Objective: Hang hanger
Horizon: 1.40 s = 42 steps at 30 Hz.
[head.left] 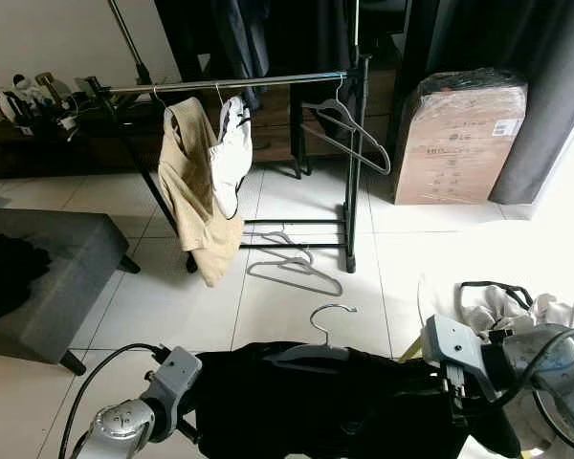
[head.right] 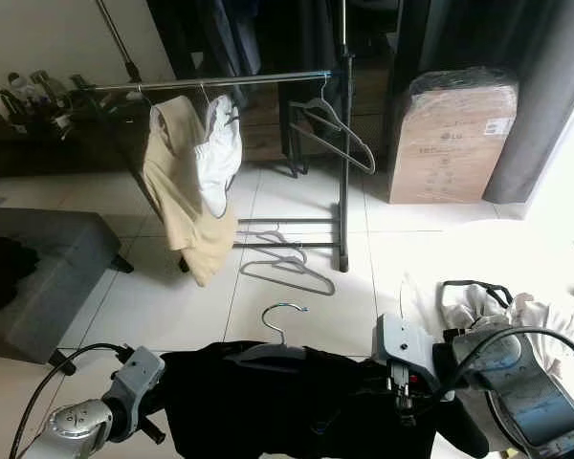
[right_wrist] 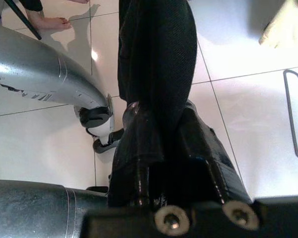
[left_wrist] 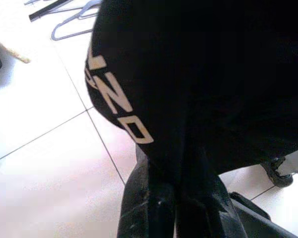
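At the bottom centre of the head views, a black garment [head.left: 335, 402] hung spread on a grey hanger [head.left: 318, 346], its metal hook rising free above the collar. The left gripper [left_wrist: 176, 198] had its two black fingers pinched tight on one edge of the cloth, near pale block lettering [left_wrist: 116, 101] printed on the fabric. The right gripper [right_wrist: 161, 148] was likewise closed on a twisted fold of the same cloth.

The clothes rail [head.left: 239, 82], a smooth chrome bar on a black frame, crossed the upper middle of the frame, well apart from the held hanger. To do this step well, I judged the robot should keep the garment level between both grippers so the hook stays upright, and aim for the bare stretch of bar between the white garment [head.left: 230, 153] and the empty hanger [head.left: 349, 129].

The black cloth looked soft and matte; the beige garment [head.left: 191, 186] draped in heavier folds. More thin wire-like hangers [head.left: 292, 263] lay on glossy white tiles [head.left: 172, 306]. A wrapped cardboard box [head.left: 459, 134] stood at upper right.
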### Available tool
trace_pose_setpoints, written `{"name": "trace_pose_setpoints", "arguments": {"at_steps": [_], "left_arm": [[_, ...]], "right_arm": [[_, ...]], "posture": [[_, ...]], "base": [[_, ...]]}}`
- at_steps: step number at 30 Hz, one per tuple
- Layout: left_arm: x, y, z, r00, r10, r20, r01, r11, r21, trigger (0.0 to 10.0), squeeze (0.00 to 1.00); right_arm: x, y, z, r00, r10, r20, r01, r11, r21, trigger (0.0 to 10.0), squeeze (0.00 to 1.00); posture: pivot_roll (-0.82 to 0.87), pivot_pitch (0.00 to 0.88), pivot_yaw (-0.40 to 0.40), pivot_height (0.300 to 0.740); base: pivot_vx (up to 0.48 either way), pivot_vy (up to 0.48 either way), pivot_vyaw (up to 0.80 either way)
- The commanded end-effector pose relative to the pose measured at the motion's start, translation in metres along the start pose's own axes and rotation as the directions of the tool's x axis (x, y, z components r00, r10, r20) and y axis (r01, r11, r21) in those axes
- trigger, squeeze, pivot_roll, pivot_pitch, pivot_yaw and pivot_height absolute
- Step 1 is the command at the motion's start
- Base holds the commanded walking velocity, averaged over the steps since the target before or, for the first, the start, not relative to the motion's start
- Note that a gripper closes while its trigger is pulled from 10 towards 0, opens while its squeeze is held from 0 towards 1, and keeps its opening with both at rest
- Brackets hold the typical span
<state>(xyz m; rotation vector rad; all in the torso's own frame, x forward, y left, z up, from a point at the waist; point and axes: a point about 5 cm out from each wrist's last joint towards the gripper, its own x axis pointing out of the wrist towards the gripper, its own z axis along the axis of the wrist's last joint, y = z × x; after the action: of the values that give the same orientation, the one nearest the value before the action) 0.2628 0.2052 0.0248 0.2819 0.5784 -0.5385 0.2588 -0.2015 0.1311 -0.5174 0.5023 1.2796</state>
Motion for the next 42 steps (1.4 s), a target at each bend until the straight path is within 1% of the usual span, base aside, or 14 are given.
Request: {"name": "trace_pose_setpoints", "arguments": {"at_steps": [1, 7, 13, 14, 15, 23, 26, 30, 31, 32, 36, 39, 41, 42], "left_arm": [[-0.005, 0.006, 0.0, 1.0, 0.026, 0.006, -0.026, 1.0, -0.006, 0.0, 0.0], [-0.009, 0.011, 0.007, 0.999, 0.031, 0.03, -0.03, 1.0, -0.004, 0.0, 0.0], [-0.028, 0.035, 0.031, 0.99, 0.089, 0.109, -0.09, 0.996, 0.006, 0.0, 0.0], [-0.041, 0.052, 0.043, 0.98, 0.136, 0.147, -0.136, 0.991, -0.011, 0.0, 0.0], [-0.041, 0.052, 0.043, 0.98, 0.136, 0.147, -0.136, 0.991, -0.011, 0.0, 0.0], [-0.085, 0.104, 0.07, 0.944, 0.263, 0.197, -0.264, 0.964, -0.023, 0.0, 0.0], [-0.095, 0.11, 0.065, 0.953, 0.272, 0.136, -0.283, 0.957, 0.068, 0.0, 0.0], [-0.101, 0.119, 0.058, 0.943, 0.324, 0.08, -0.33, 0.94, 0.085, 0.0, 0.0], [-0.104, 0.125, 0.053, 0.931, 0.363, 0.037, -0.365, 0.926, 0.1, 0.0, 0.0], [-0.112, 0.139, 0.035, 0.877, 0.472, -0.091, -0.46, 0.879, 0.125, 0.0, 0.0], [-0.116, 0.147, 0.02, 0.809, 0.561, -0.176, -0.541, 0.827, 0.152, 0.0, 0.0], [-0.109, 0.146, 0.013, 0.769, 0.61, -0.19, -0.615, 0.788, 0.038, 0.0, 0.0], [-0.104, 0.144, 0.009, 0.766, 0.611, -0.2, -0.622, 0.783, 0.008, 0.0, 0.0], [-0.096, 0.138, 0.007, 0.787, 0.581, -0.205, -0.591, 0.806, 0.016, 0.0, 0.0]], "right_arm": [[-0.002, 0.001, 0.012, 0.998, 0.001, 0.055, 0.001, 0.999, -0.04, 0.0, 0.0], [-0.001, 0.001, 0.01, 0.999, 0.001, 0.051, 0.001, 0.999, -0.035, 0.0, 0.0], [-0.001, -0.002, -0.001, 1.0, -0.02, 0.005, 0.02, 1.0, -0.014, 0.0, 0.0], [-0.002, -0.003, -0.007, 1.0, -0.021, -0.023, 0.021, 1.0, -0.003, 0.0, 0.0], [-0.002, -0.003, -0.007, 1.0, -0.021, -0.023, 0.021, 1.0, -0.003, 0.0, 0.0], [-0.005, -0.004, -0.034, 0.989, -0.042, -0.139, 0.047, 0.998, 0.036, 0.0, 0.0], [-0.004, -0.005, -0.036, 0.992, -0.06, -0.112, 0.067, 0.996, 0.056, 0.0, 0.0], [-0.007, -0.005, -0.038, 0.991, -0.069, -0.115, 0.076, 0.995, 0.062, 0.0, 0.0], [-0.008, -0.005, -0.04, 0.99, -0.069, -0.122, 0.077, 0.995, 0.062, 0.0, 0.0], [-0.011, -0.004, -0.041, 0.99, -0.072, -0.119, 0.08, 0.995, 0.062, 0.0, 0.0], [-0.012, -0.004, -0.039, 0.993, -0.068, -0.093, 0.074, 0.995, 0.061, 0.0, 0.0], [-0.011, -0.001, -0.035, 0.997, -0.043, -0.066, 0.047, 0.997, 0.056, 0.0, 0.0], [-0.011, -0.001, -0.034, 0.997, -0.039, -0.06, 0.042, 0.998, 0.055, 0.0, 0.0], [-0.011, -0.001, -0.034, 0.997, -0.046, -0.063, 0.049, 0.998, 0.05, 0.0, 0.0]], "posture": [[-0.15, 0.149, 0.1, 0.74], [-0.15, 0.149, 0.102, 0.74], [-0.14, 0.15, 0.103, 0.74], [-0.14, 0.15, 0.104, 0.74], [-0.14, 0.15, 0.104, 0.74], [-0.13, 0.146, 0.108, 0.74], [-0.13, 0.146, 0.11, 0.74], [-0.13, 0.145, 0.112, 0.74], [-0.13, 0.143, 0.111, 0.74], [-0.13, 0.14, 0.112, 0.74], [-0.13, 0.137, 0.112, 0.74], [-0.14, 0.134, 0.112, 0.74], [-0.14, 0.131, 0.111, 0.74], [-0.14, 0.133, 0.111, 0.74]], "base": [[0.0, 0.0, 0.0], [0.0, 0.0, 0.0], [0.0, 0.0, 0.0], [0.0, 0.0, 0.0], [0.0, 0.0, 0.0], [0.0, 0.0, 0.0], [0.0, 0.0, 0.0], [0.0, 0.0, 0.0], [0.0, 0.0, 0.0], [0.0, 0.0, 0.0], [0.0, 0.0, 0.0], [0.0, 0.0, 0.0], [0.0, 0.0, 0.0], [0.0, 0.0, 0.0]]}}
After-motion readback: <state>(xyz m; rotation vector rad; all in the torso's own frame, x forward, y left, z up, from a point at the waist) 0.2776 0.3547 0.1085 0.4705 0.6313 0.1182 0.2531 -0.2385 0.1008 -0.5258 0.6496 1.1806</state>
